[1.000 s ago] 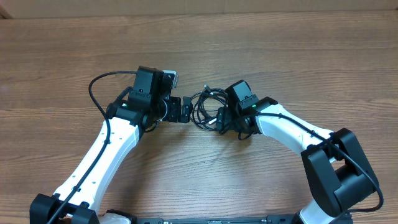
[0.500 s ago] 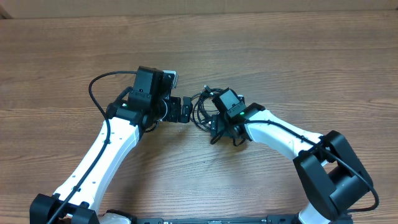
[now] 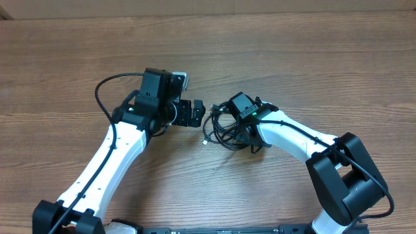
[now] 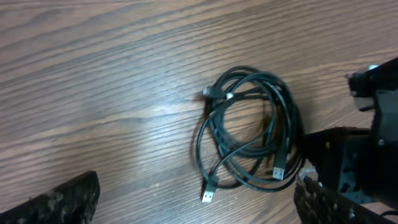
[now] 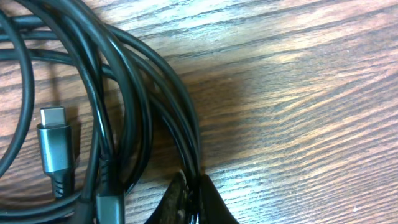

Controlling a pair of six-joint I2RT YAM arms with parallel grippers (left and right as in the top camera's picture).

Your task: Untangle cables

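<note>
Right claw (image 5: 188, 194) of mine is pinched shut on the outer strands of the cables (image 5: 140, 87), at the edge of the coil nearest my right arm. I judge the grip sits there because the edge is the easiest place to catch a few strands without scooping up the whole tangle. The cables lie flat on the table (image 3: 292, 52) as one loose coil of overlapping loops. A silver plug (image 5: 55, 146) rests among the loops, near the pinched strands. My left claw (image 3: 197, 112) hovers on the opposite side of the cables, jaws wide apart, touching nothing, its camera looking down on the whole coil. I take it to be placed there to pin or pick a loop while the right one draws its strands away.
</note>
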